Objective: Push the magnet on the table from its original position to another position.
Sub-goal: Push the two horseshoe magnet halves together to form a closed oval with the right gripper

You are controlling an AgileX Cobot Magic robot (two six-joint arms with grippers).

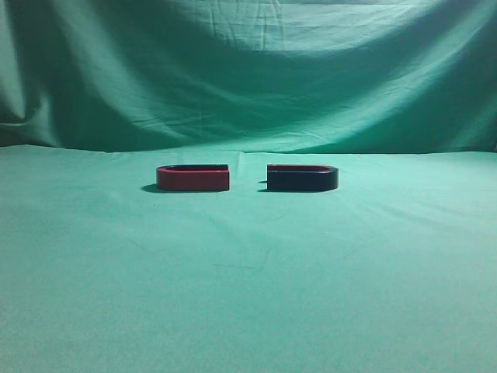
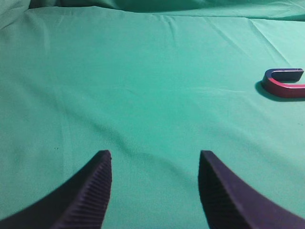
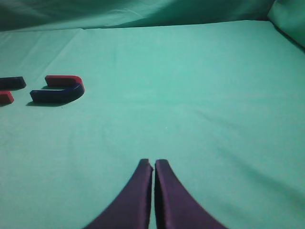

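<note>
The dark navy U-shaped magnet [image 1: 302,178] lies flat on the green table [image 1: 248,272], right of centre at the back. In the right wrist view it lies far left [image 3: 59,89], with one red arm and one navy arm. My right gripper [image 3: 153,163] is shut and empty, well to the right of it and nearer the camera. My left gripper [image 2: 155,155] is open and empty over bare cloth. No gripper shows in the exterior view.
A red U-shaped magnet [image 1: 193,178] lies left of the navy one with a small gap between their open ends. It shows at the right edge of the left wrist view [image 2: 285,82] and its tips at the left edge of the right wrist view [image 3: 6,89]. A green cloth backdrop [image 1: 248,70] hangs behind.
</note>
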